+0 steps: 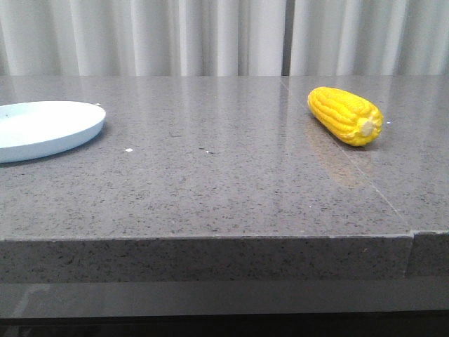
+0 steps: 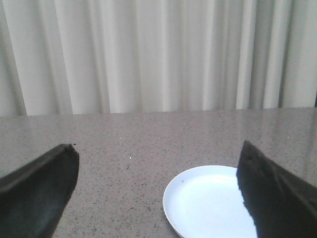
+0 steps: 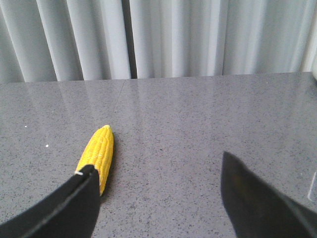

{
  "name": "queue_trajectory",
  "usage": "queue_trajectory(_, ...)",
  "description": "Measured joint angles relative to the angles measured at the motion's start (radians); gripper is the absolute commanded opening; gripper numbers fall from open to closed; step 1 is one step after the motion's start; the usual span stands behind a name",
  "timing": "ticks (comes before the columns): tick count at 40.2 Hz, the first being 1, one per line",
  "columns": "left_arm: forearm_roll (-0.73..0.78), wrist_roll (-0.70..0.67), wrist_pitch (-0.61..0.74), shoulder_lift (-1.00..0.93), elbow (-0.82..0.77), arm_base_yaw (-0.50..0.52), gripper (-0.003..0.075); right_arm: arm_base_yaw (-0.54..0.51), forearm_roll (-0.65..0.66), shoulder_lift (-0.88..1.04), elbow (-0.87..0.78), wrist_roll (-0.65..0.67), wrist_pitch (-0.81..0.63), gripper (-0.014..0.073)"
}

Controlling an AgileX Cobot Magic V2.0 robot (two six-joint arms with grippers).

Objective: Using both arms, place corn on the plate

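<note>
The yellow corn (image 1: 346, 115) lies on the grey table at the right, pale stub end toward the front edge. It also shows in the right wrist view (image 3: 97, 153), partly behind one finger. The pale blue-white plate (image 1: 46, 127) sits at the table's left edge, empty; it also shows in the left wrist view (image 2: 208, 203). Neither gripper shows in the front view. My left gripper (image 2: 157, 158) is open and empty above the table, the plate partly behind one finger. My right gripper (image 3: 156, 168) is open and empty, apart from the corn.
The grey speckled table (image 1: 210, 182) has a seam (image 1: 372, 184) running front to back just left of the corn. White curtains (image 1: 210, 35) hang behind the table. The table's front edge (image 1: 210, 239) is near the camera.
</note>
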State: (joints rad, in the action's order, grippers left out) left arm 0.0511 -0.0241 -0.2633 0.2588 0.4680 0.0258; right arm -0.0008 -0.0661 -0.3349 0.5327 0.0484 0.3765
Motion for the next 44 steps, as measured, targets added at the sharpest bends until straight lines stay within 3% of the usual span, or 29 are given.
queue_trajectory(13, 0.0, 0.0, 0.008, 0.096, 0.044, 0.0, 0.0638, 0.0, 0.0, 0.0, 0.0, 0.0, 0.0, 0.0549)
queue_trajectory(35, 0.0, 0.0, -0.535, 0.926, 0.615, 0.0, 0.0638, 0.0, 0.0, 0.0, 0.0, 0.0, 0.0, 0.0549)
queue_trajectory(44, 0.0, 0.0, -0.639, 1.171, 0.745, 0.0, 0.0638, 0.0, 0.0, 0.0, 0.0, 0.0, 0.0, 0.0549)
